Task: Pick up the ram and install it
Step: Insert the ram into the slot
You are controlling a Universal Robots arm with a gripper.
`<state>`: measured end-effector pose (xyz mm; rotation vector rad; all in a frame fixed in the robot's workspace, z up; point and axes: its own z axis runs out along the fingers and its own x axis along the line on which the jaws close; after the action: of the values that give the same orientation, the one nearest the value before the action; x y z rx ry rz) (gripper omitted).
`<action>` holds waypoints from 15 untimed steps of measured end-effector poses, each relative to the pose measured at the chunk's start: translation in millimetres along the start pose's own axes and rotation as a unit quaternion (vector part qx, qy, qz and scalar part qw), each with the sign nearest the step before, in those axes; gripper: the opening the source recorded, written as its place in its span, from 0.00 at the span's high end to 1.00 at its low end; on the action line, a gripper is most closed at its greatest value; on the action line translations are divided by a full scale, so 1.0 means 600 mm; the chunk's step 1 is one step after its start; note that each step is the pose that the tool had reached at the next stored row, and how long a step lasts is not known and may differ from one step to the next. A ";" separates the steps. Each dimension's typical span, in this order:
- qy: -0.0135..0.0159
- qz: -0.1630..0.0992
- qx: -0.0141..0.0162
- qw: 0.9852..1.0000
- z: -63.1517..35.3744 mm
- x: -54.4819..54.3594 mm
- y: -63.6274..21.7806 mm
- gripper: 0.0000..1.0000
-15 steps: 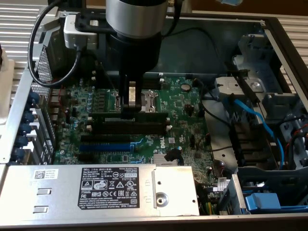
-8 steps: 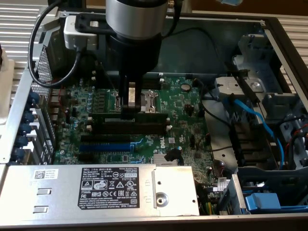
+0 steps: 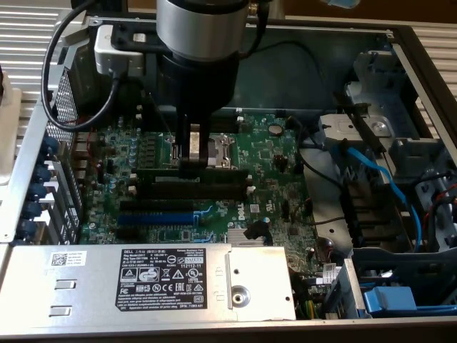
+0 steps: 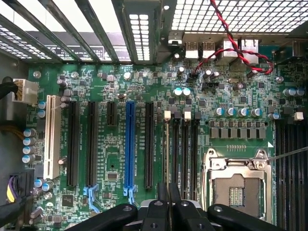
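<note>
In the wrist view the ram [image 4: 167, 149] appears edge-on as a thin pale-green strip along the outermost of the black memory slots [image 4: 185, 154]. Its middle runs between my black fingers [image 4: 161, 195]. My gripper [image 4: 168, 192] is shut on that part. Whether the stick is seated in the slot or held just over it, I cannot tell. In the exterior view my gripper [image 3: 191, 158] reaches straight down onto the memory slots [image 3: 214, 189] at the middle of the green motherboard [image 3: 271, 153], beside the CPU socket [image 3: 220, 150].
A blue expansion slot [image 4: 129, 144] and black slots lie beside the memory slots. The silver power supply [image 3: 143, 282] borders the board in front. A drive cage with a blue cable [image 3: 378, 179] fills the exterior view's right. Red-black wires [image 4: 236, 45] cross near the rear ports.
</note>
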<state>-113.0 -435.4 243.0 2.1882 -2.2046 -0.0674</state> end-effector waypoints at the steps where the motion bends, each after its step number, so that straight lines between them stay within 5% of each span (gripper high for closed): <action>1: 0.000 0.000 0.000 1.000 0.000 0.000 0.000 0.88; 15: 0.000 0.006 0.000 1.000 0.004 -0.001 0.000 0.88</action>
<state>-113.1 -435.0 240.8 2.1742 -2.2189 -0.0678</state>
